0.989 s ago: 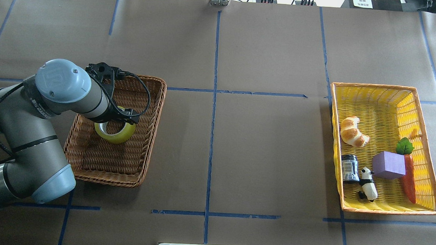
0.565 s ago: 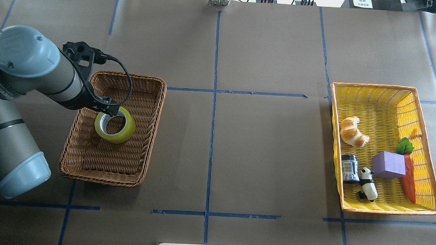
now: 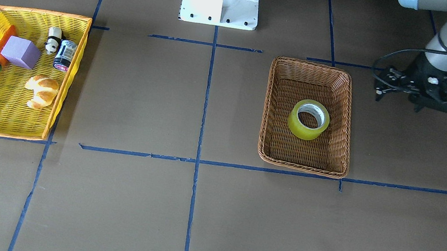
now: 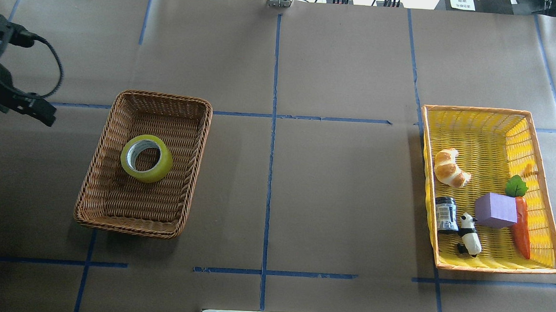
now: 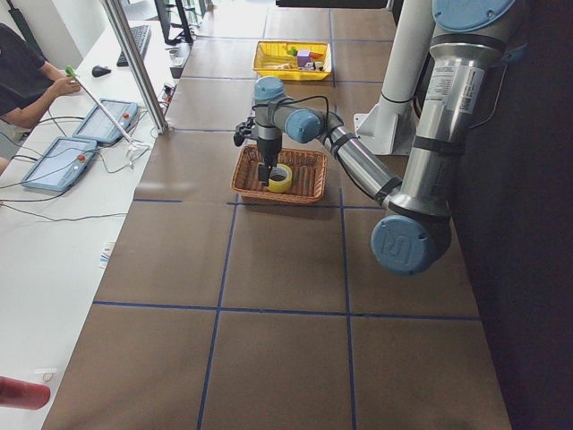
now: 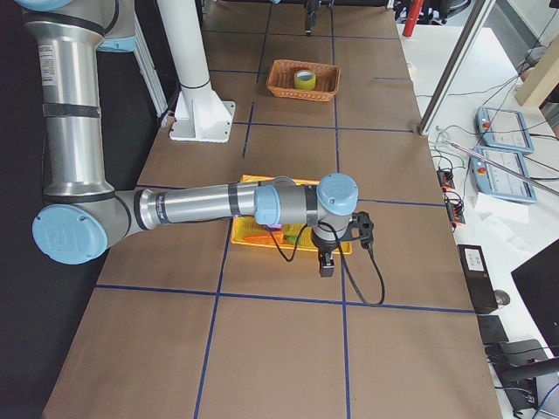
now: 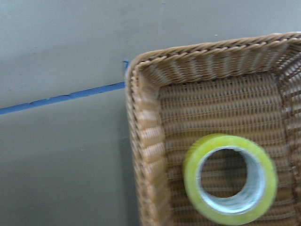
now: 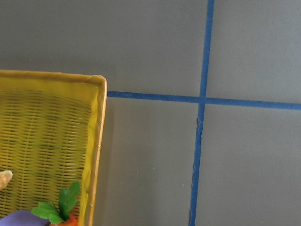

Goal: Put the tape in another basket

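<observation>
Brown paper crossed with blue lines is covering the long table. At its left edge the left gripper (image 4: 44, 114) is hovering over bare paper, well apart from the basket (image 4: 162, 94). Its fingers are wide apart. The tape (image 4: 147, 158) is lying flat inside that basket, in the table's left half, with nothing gripping it. Near the right edge the yellow basket (image 4: 475, 109) is holding a croissant (image 4: 450, 167), a panda (image 4: 470, 234), a purple block (image 4: 495, 210) and a carrot (image 4: 522, 226). The right gripper (image 6: 325, 264) is hanging just beyond it, and I cannot tell how its fingers stand. By my reckoning the move is looking finished, with nothing left but parking the arms.
</observation>
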